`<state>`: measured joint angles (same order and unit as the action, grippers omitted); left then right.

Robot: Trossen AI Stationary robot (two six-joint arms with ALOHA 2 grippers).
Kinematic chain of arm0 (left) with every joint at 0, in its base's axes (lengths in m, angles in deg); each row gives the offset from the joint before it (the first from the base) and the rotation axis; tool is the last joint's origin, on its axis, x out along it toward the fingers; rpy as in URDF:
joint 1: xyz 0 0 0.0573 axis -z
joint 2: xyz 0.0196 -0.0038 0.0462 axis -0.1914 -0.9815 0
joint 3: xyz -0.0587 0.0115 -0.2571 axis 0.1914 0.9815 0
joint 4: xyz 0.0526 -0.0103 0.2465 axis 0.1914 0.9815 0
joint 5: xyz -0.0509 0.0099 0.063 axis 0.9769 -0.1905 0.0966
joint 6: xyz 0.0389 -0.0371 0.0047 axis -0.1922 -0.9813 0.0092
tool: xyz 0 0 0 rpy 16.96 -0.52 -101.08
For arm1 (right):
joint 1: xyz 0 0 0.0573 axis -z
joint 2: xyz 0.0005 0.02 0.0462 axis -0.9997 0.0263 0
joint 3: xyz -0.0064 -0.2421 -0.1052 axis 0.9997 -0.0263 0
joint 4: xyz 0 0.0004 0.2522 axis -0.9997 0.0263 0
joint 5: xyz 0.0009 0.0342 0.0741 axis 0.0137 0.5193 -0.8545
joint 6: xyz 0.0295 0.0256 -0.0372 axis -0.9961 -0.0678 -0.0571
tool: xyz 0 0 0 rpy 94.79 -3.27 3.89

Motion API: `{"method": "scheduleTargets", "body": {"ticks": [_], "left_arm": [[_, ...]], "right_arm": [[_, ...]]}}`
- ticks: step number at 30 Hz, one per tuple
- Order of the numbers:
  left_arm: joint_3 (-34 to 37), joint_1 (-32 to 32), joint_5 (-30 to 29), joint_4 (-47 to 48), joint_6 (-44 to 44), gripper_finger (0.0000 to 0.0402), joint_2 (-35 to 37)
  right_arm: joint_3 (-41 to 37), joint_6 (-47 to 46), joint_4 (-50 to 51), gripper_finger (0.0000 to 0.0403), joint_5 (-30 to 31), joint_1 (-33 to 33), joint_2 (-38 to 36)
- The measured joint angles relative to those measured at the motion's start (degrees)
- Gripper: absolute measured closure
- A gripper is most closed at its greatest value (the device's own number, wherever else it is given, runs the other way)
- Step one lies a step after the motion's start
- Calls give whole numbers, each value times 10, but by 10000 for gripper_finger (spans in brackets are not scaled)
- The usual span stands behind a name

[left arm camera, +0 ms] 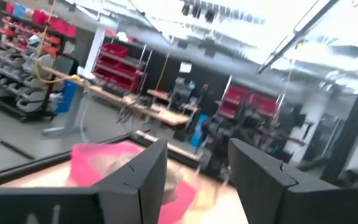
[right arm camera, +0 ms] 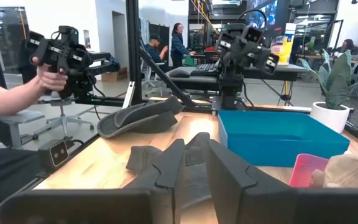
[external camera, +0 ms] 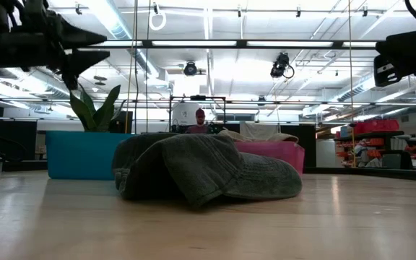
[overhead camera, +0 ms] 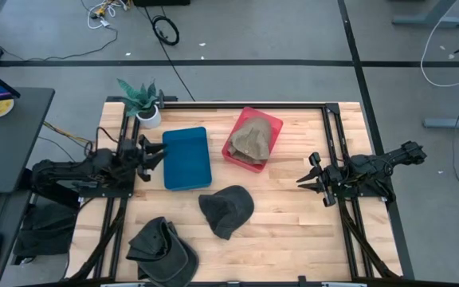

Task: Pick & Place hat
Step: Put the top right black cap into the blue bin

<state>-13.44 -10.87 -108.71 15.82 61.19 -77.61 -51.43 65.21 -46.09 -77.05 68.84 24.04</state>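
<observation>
Dark hat (overhead camera: 226, 210): lies crumpled mid-table, nearest the low camera, free of both grippers; in the low view (external camera: 208, 170) it hides part of the bins behind it.
Second dark hat (overhead camera: 162, 245): at the table's front left edge; seen from above and in the right wrist view (right arm camera: 138, 117), not from table height.
Red bin (overhead camera: 272, 126): back centre, with a tan hat (overhead camera: 251, 139) inside it; low view shows only a pink wall and tan crown.
Blue bin (overhead camera: 186, 158): just left of the red one.
Left gripper (overhead camera: 151, 153): raised at the left edge beside the blue bin, fingers partly open, holding nothing.
Right gripper (overhead camera: 312, 178): raised at the right edge, well apart from the hats, fingers narrowly parted, nothing between them.
Potted plant (overhead camera: 143, 101): back left corner.
Person's hand (right arm camera: 53, 76): right wrist view only, gripping a device beyond the table.
</observation>
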Motion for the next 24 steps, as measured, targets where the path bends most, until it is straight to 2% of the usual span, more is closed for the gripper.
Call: {"method": "scheduleTargets", "body": {"ticks": [8, 24], "left_arm": [[0, 0, 116, -50, -46, 225, 0], [0, 1, 243, -182, -142, 225, 0]], "right_arm": [[0, 0, 0, 332, 0, 0, 0], [0, 0, 0, 332, 0, 0, 0]]}}
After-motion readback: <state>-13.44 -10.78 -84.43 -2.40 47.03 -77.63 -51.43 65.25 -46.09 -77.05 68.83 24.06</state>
